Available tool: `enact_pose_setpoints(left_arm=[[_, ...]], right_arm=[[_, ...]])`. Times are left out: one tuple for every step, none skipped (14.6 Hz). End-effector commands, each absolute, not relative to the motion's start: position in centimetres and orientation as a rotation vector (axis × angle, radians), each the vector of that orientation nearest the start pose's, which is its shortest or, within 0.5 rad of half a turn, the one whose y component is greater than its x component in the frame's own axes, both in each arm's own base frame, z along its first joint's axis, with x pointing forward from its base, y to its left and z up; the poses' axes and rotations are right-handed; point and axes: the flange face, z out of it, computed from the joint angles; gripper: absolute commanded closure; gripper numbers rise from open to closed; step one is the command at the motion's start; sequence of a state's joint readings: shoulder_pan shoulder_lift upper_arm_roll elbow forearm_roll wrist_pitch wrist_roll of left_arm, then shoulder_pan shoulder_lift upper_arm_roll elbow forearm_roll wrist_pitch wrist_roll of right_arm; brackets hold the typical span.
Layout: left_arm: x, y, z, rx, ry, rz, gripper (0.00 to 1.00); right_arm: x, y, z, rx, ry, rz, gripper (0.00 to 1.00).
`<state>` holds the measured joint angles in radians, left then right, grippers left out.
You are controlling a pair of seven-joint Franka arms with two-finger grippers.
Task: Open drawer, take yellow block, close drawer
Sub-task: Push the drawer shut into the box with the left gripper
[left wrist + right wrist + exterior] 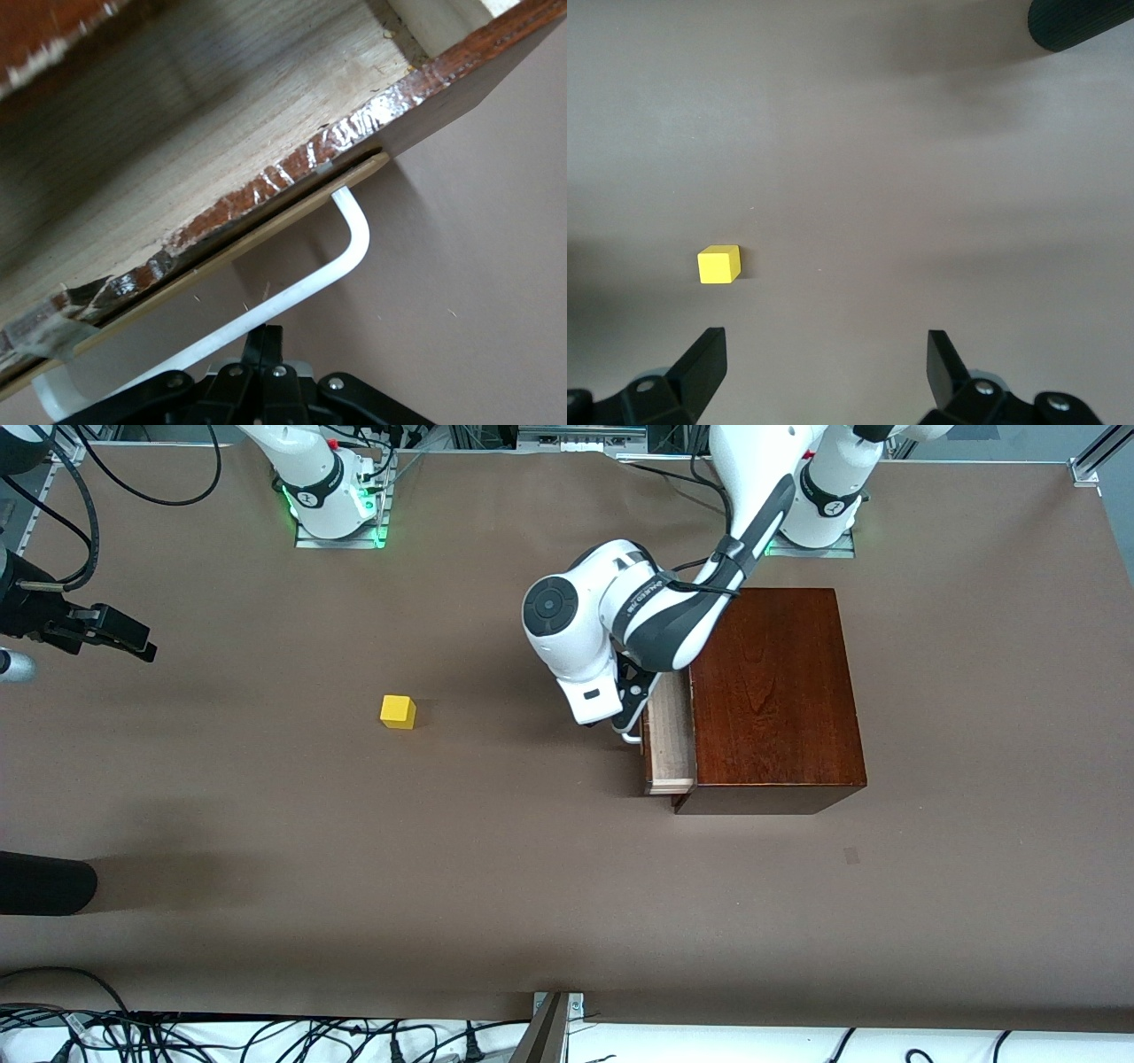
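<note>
The yellow block (398,711) lies on the bare brown table, toward the right arm's end, well apart from the dark mahogany box (771,691). It also shows in the right wrist view (718,265). The drawer (671,735) is pulled partly out, and its pale wood tray (221,133) shows no block. My left gripper (631,722) is at the white handle (345,257). Its fingers are shut together, with their tips (266,332) touching the bar. My right gripper (142,646) waits at the right arm's end of the table, open and empty (824,341).
A black cylinder (44,881) pokes in at the table's edge at the right arm's end, nearer to the front camera than the block; it also shows in the right wrist view (1081,22). Cables lie along the front edge.
</note>
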<state>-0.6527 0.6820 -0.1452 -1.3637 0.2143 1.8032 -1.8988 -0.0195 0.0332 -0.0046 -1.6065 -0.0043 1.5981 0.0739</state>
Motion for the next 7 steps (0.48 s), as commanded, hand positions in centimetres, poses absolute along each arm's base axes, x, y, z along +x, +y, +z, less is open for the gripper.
enact_pose_setpoints(left_arm=[[51.4, -44.4, 31.8, -2.496, -1.389, -0.074, 1.0], [51.4, -43.9, 31.8, -2.494, -1.381, -0.071, 1.0], [51.3, -43.6, 31.8, -2.496, -1.372, -0.068, 1.0], [51.6, -42.8, 31.8, -2.494, -1.371, -0.065, 1.0], [51.7, -42.3, 31.7, -2.495, -1.36, -0.057, 1.0], [52.0, -41.7, 32.0, -2.499, -1.357, -0.054, 1.0], [52.1, -41.2, 32.0, -2.501, -1.347, -0.049, 1.0]], right_arm=[[56.9, -1.4, 59.7, -3.139, 0.152, 0.053, 0.0], [56.9, -1.4, 59.7, -3.139, 0.152, 0.053, 0.0], [56.9, -1.4, 59.7, -3.139, 0.152, 0.053, 0.0], [56.9, -1.4, 59.7, -3.139, 0.152, 0.053, 0.0], [56.9, -1.4, 59.7, -3.139, 0.152, 0.053, 0.0], [56.9, -1.4, 59.7, -3.139, 0.152, 0.053, 0.0], [56.9, -1.4, 59.7, -3.139, 0.152, 0.053, 0.0]])
